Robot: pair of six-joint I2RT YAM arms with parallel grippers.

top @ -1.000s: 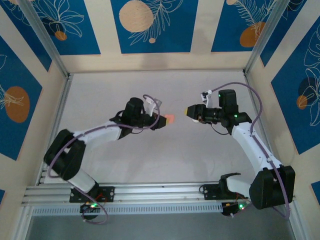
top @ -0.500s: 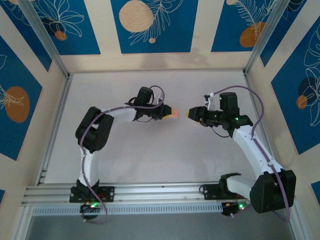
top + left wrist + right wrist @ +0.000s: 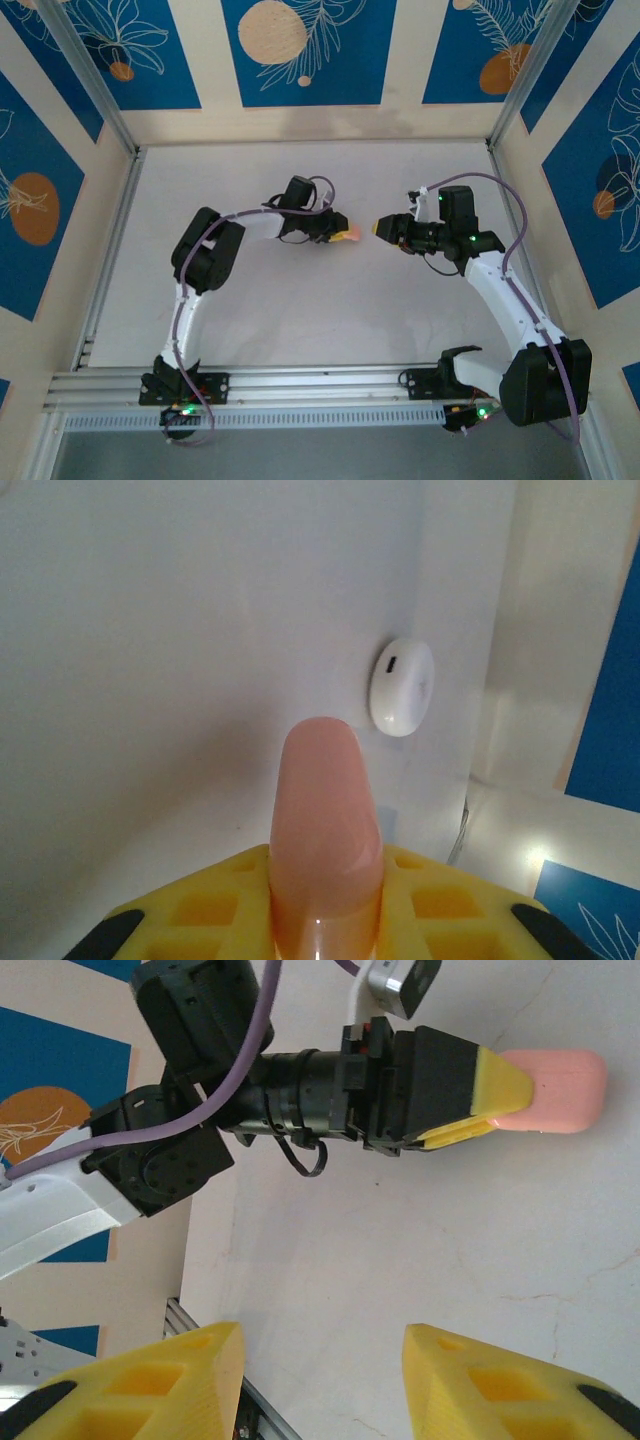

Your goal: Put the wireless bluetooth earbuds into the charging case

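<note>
My left gripper (image 3: pixel 342 234) is shut on the charging case (image 3: pixel 350 235), a salmon-pink rounded pebble. In the left wrist view the charging case (image 3: pixel 325 810) stands up between the yellow fingers (image 3: pixel 200 910), its tip free. My right gripper (image 3: pixel 379 228) faces it a short gap to the right, apart from it. From the right wrist, the right gripper (image 3: pixel 320 1360) is open with bare table between its fingers, and the charging case (image 3: pixel 560 1090) shows in the left gripper (image 3: pixel 505 1095) up ahead. The earbuds are out of view.
A white round disc-like object (image 3: pixel 402 687) lies on the white table (image 3: pixel 300 310) beyond the case. Aluminium posts and blue-patterned walls (image 3: pixel 300 50) close in the table on three sides. A rail (image 3: pixel 300 385) with both arm bases runs along the near edge.
The left arm has folded its elbow up and reached further right and back, carrying the case a little closer to the right gripper. The right gripper has barely shifted.
</note>
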